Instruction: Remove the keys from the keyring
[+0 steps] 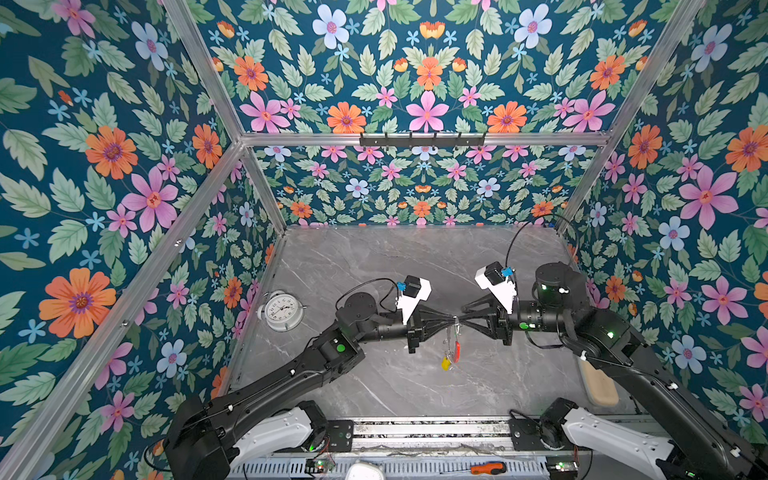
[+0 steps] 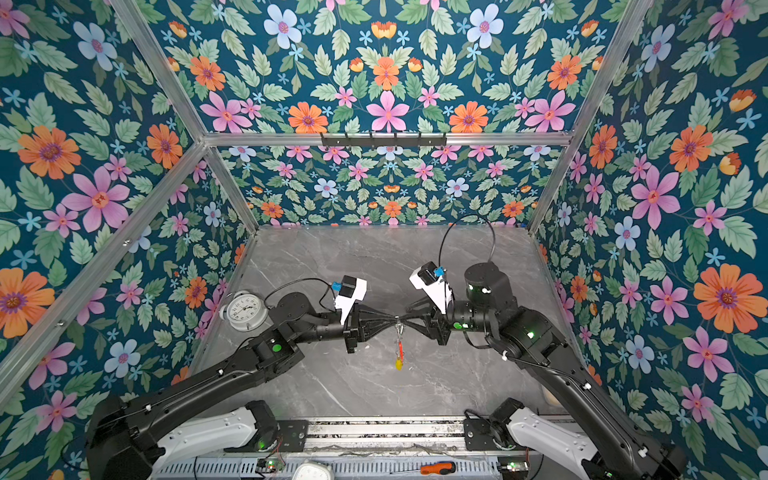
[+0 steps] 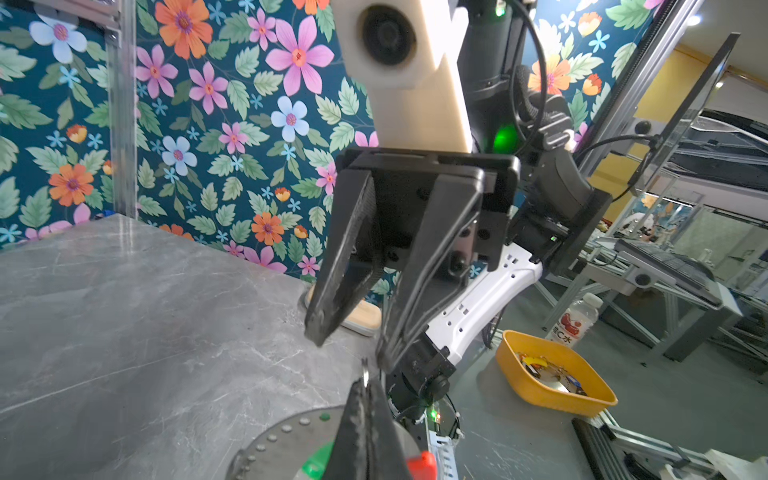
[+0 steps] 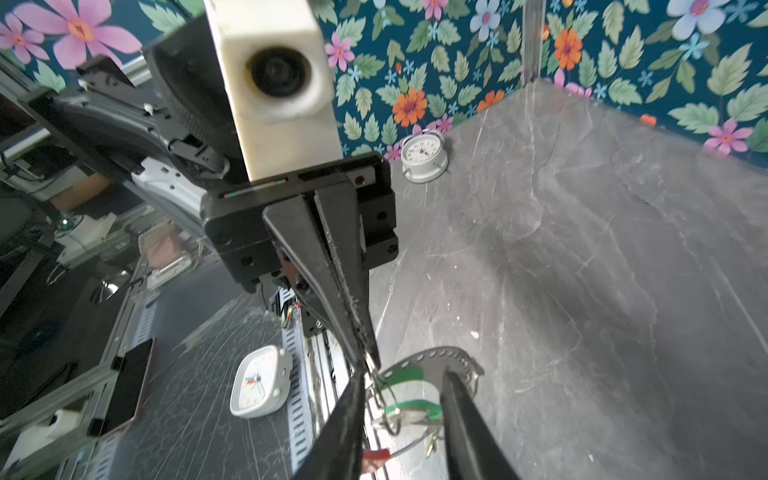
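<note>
Top views: keyring (image 1: pixel 456 350) edge-on, blurred; split rings (image 1: pixel 448 337) indistinct.

Matte black arms (image 1: pixel 266 386) wear white base shells (image 1: pixel 274 432), green lights (image 1: pixel 340 348), white camera housings (image 1: pixel 409 309); left claw (image 4: pixel 370 357) and right claw (image 3: pixel 351 351) are tapered black.

1. The keyring (image 4: pixel 440 354), a dark grey perforated loop with one red section (image 1: pixel 457 351), hangs in mid-air above the middle of the grey table (image 1: pixel 374 270). The closed tips of the left gripper (image 1: pixel 451 320) pinch it at the top.
2. Small silver split rings (image 4: pixel 388 401) dangle along the loop's rim.
3. The yellow-headed key (image 1: pixel 445 363) is on the ring and hangs lowest of the bunch, just below the red section, in both top views.
4. The green-headed key (image 4: pixel 411 408) is also attached and sits within the loop among the split rings. Its silver blade is partly hidden.
</note>
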Tool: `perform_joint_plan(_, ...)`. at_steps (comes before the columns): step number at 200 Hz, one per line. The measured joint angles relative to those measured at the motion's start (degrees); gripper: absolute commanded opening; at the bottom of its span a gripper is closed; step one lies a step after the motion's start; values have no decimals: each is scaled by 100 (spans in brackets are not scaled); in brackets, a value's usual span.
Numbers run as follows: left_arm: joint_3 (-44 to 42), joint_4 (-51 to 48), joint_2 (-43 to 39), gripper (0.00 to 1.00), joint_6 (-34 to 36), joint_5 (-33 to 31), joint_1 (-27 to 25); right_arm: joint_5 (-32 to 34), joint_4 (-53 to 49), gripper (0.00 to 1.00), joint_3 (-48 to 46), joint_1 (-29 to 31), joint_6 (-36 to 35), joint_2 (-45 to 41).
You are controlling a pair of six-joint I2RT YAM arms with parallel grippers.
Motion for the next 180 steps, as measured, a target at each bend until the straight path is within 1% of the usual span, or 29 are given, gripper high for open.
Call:
perform_joint_plan(19,-238,420,-144,0,-28,-284,0,76,595,50,-417,13,254,-396)
perform_joint_plan(49,-483,1056,-251,0,-160,-680,-35,271,1572,51,-1110,20,717,-907)
perform_joint_plan(94,-669,1722,-245,0,-304,-870,-181,308,2715,53,-1823,24,1274,-1071)
perform_joint_plan(110,-743,1934,-240,0,-326,-863,-199,282,2953,54,-1954,55,1425,-1032)
perform_joint_plan(141,-866,2350,-175,0,-452,-780,-201,76,3333,53,-1982,188,1451,-960)
perform_joint_plan(180,-931,2734,-133,0,-584,-651,-212,-170,3414,49,-1969,358,1440,-839)
